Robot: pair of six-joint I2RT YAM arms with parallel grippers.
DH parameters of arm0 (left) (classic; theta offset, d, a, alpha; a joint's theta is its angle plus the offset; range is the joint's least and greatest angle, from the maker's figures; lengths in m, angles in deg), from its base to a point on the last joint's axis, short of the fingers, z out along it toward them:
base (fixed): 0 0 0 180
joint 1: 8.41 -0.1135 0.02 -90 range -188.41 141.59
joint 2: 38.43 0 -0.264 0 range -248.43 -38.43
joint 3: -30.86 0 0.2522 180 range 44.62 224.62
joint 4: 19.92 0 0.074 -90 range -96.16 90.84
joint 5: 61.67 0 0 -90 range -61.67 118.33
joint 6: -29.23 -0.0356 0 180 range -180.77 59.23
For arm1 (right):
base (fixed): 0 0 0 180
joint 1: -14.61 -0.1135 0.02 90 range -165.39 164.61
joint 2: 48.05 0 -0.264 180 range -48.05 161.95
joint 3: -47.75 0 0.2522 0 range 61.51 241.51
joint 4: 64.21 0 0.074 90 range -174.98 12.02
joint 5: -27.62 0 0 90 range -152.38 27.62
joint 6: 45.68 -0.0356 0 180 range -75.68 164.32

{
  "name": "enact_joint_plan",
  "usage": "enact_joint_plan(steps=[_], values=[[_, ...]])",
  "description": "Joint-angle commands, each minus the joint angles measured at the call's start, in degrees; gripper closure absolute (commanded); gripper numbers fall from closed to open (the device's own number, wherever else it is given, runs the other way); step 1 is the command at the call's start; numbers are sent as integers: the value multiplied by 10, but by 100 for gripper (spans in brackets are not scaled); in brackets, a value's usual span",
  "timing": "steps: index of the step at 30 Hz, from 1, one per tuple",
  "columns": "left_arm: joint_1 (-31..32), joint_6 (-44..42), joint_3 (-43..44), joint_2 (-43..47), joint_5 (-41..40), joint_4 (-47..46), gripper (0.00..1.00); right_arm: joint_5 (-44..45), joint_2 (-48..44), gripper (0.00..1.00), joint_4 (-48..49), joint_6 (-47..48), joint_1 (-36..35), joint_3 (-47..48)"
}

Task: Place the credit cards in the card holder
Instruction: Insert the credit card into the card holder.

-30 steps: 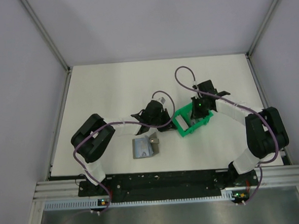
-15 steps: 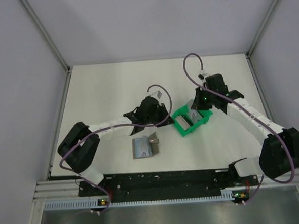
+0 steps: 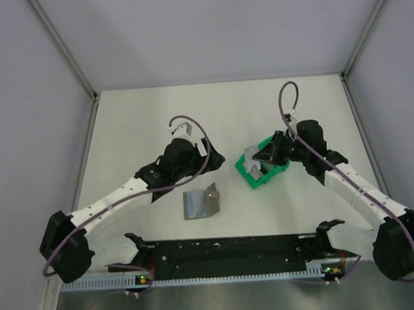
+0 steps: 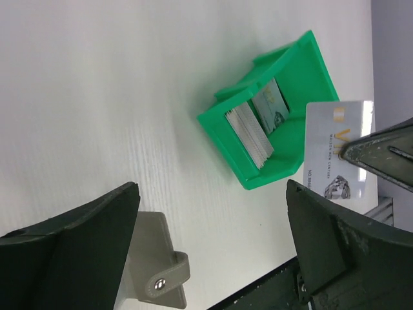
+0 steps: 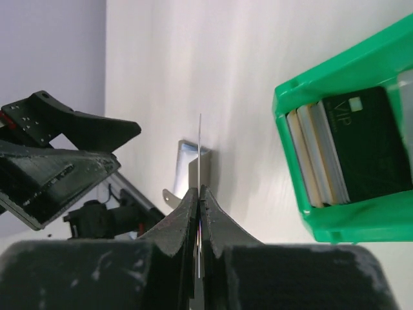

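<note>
My right gripper point(image 3: 264, 154) is shut on one credit card point(image 3: 252, 160), held just above the left end of the green tray point(image 3: 273, 170). In the right wrist view the card point(image 5: 200, 152) shows edge-on between the closed jaws of the right gripper point(image 5: 199, 191). More credit cards point(image 5: 342, 155) stand upright in the tray point(image 5: 335, 223). The grey card holder point(image 3: 201, 203) lies flat in front of the arms, its snap strap point(image 4: 164, 278) turned aside. My left gripper point(image 3: 186, 160) hangs open and empty to the left of the tray and above the holder point(image 4: 151, 258).
White side walls and metal posts point(image 3: 75, 72) bound the table. The black base rail point(image 3: 227, 248) runs along the near edge, close to the card holder. The left wrist view shows the held card point(image 4: 335, 148) beside the tray point(image 4: 258, 174).
My left gripper has opened and drawn back to the left, away from the green tray. My right gripper has come away from the tray with a card in its jaws.
</note>
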Motion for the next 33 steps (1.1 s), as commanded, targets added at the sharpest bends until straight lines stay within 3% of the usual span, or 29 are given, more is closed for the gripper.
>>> enact_joint_plan(steps=[1,3,6,12,20,28,33], values=[[-28,-4,-38,80,-60,60,2,-61,-21,100,138,-132,-1,-42],[-52,-2,-57,111,-59,82,2,-54,-16,100,163,-158,-27,-53],[-82,0,-93,165,-60,111,2,-11,22,100,119,-122,-101,-14],[-154,11,-172,261,-63,188,2,170,85,100,47,-89,-265,62],[-210,58,-202,284,-59,254,2,322,237,100,-32,-50,-446,209],[-252,76,-210,281,-44,280,2,448,334,100,-48,-39,-534,274],[-275,71,-211,279,-32,286,2,477,364,100,-47,-37,-551,288]])
